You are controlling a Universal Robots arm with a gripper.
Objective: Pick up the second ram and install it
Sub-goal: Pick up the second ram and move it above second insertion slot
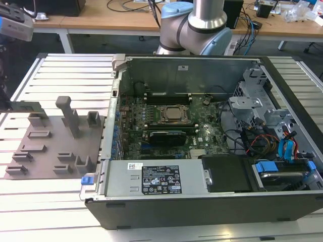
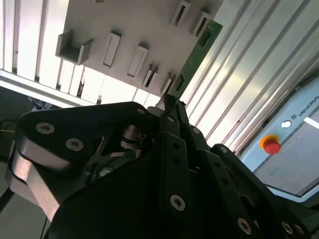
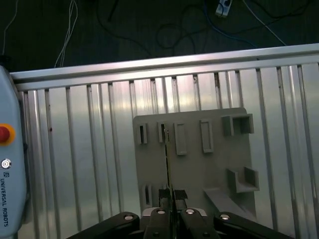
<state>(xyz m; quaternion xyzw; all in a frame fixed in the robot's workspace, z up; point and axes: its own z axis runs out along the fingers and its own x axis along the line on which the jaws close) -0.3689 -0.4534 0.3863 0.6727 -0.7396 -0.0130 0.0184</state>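
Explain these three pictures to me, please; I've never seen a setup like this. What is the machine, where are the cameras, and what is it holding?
A single robot arm works at a slatted metal table. The exterior view takes in the whole scene: an open computer case with its motherboard exposed. Beside it, at the exterior view's left, is a grey tray of plastic holder blocks. The two wrist views come from cameras riding on the arm. They show its black gripper shut on the second ram, a thin green memory stick, over that tray.
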